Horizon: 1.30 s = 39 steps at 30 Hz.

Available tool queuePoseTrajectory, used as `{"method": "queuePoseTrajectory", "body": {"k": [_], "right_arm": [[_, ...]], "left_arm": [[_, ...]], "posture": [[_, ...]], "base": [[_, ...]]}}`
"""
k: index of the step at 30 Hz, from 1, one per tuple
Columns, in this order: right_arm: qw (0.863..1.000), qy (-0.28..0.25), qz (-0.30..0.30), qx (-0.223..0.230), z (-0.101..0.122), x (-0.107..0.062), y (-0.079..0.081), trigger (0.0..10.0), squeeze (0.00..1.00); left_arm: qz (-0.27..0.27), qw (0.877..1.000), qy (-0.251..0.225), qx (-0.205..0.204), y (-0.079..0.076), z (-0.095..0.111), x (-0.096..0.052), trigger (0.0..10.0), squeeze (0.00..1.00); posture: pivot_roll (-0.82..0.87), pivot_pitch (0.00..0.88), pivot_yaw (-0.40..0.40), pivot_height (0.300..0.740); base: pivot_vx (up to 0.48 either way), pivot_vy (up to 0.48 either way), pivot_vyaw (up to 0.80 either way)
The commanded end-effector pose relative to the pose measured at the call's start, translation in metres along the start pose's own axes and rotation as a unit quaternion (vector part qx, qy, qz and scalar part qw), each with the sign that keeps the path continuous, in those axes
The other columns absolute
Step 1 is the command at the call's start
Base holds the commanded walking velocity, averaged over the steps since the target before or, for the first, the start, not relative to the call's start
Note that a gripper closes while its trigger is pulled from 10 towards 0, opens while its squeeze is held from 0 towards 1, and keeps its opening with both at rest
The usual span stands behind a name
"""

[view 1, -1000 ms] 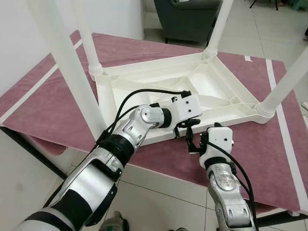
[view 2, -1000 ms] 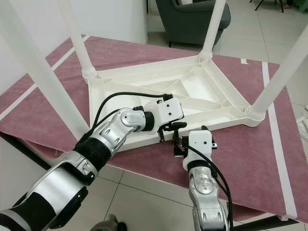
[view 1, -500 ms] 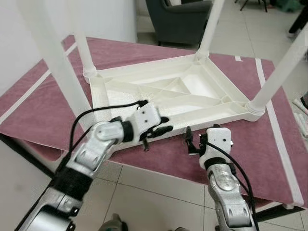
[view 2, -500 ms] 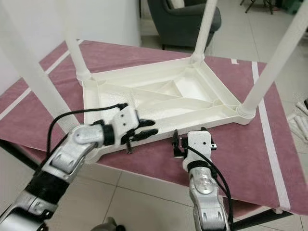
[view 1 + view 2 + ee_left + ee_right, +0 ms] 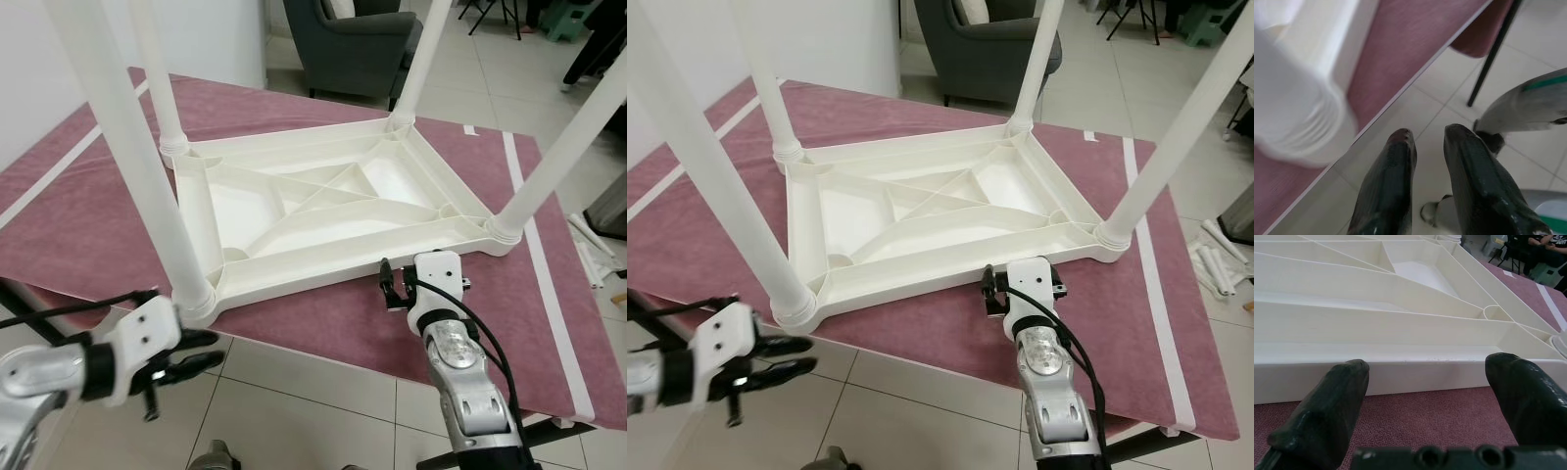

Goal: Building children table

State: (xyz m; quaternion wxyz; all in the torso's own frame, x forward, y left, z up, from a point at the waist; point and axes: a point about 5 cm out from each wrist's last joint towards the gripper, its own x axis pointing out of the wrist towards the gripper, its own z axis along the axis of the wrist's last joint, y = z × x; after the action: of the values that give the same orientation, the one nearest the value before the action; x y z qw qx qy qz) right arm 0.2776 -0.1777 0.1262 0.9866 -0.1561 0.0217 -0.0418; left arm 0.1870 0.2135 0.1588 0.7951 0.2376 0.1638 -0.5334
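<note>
Right gripper (image 5: 387,286) sits low on the purple cloth (image 5: 78,211), just beside the near edge of the white table (image 5: 323,211), with its two black fingers spread wide and nothing between them. From its wrist camera the table's rim runs straight across, close in front of the fingertips (image 5: 1327,406) — near, but not touching.

Left gripper (image 5: 181,357) hangs off the near edge of the cloth, over the tiled floor (image 5: 313,392), just below the table's nearest corner. Its fingers are only a little apart and hold nothing.

The little table lies upside down on the cloth, flat side down, ribs showing. All four white legs stand up from its corners — the nearest leg (image 5: 127,157) by the left gripper, another leg (image 5: 563,137) off to the right side of the table.

So the legs look to be all in. What seems left is to check they are tight and turn the table the right way up.
</note>
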Motion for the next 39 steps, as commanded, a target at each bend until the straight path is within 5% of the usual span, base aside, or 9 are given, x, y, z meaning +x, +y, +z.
{"method": "queuePoseTrajectory", "body": {"k": [1,4,7,9,11,17,23,29,39], "right_arm": [[1.000,0.018,-0.001,-0.007,-0.005,0.003,0.001,10.0,0.00],[1.000,0.029,-0.004,-0.008,-0.008,0.006,0.000,10.0,0.00],[0.999,0.042,-0.007,-0.011,-0.012,0.008,0.001,10.0,0.00],[0.999,0.045,-0.009,-0.011,-0.012,0.009,0.001,10.0,0.00],[0.999,0.050,-0.015,-0.010,-0.013,0.009,0.000,10.0,0.00],[0.998,0.061,-0.034,-0.013,-0.015,0.011,-0.004,10.0,0.00],[0.997,0.068,-0.045,-0.012,-0.017,0.008,-0.005,10.0,0.00],[0.997,0.069,-0.028,-0.011,-0.016,0.021,0.004,10.0,0.00],[0.998,0.049,0.040,-0.007,0.005,0.062,0.034,10.0,0.00]], "left_arm": [[0.032,0.999,0.026,0.013,0.011,-0.005,-0.014,10.0,0.00],[0.104,0.992,0.072,0.019,0.033,-0.013,-0.036,10.0,0.00],[0.260,0.959,0.105,0.036,0.079,-0.016,-0.049,10.0,0.00],[0.299,0.948,0.104,0.038,0.090,-0.016,-0.049,10.0,0.00],[0.336,0.937,0.092,0.038,0.103,-0.011,-0.041,10.0,0.00],[0.341,0.940,0.013,0.003,0.111,0.005,0.002,10.0,0.00],[0.283,0.959,-0.019,-0.018,0.099,0.008,0.031,10.0,0.00],[0.157,0.986,-0.039,-0.027,0.061,0.008,0.049,10.0,0.00],[0.124,0.986,-0.084,-0.069,0.029,0.022,0.081,10.0,0.00]], "posture": [[0.20,0.046,-0.036,0.740],[0.21,0.050,-0.048,0.740],[0.21,0.050,-0.048,0.740],[0.21,0.050,-0.048,0.740],[0.20,0.049,-0.046,0.740],[0.19,0.047,-0.038,0.740],[0.17,0.047,-0.025,0.740],[0.18,0.055,-0.020,0.740],[0.23,0.065,-0.043,0.740]], "base": [[0.000,0.000,0.00],[0.000,0.000,0.00],[0.000,0.000,0.00],[0.000,0.000,0.00],[0.000,0.000,0.00],[0.000,0.000,0.00],[0.000,0.000,0.00],[0.000,0.000,0.00],[0.000,0.000,0.00]]}}
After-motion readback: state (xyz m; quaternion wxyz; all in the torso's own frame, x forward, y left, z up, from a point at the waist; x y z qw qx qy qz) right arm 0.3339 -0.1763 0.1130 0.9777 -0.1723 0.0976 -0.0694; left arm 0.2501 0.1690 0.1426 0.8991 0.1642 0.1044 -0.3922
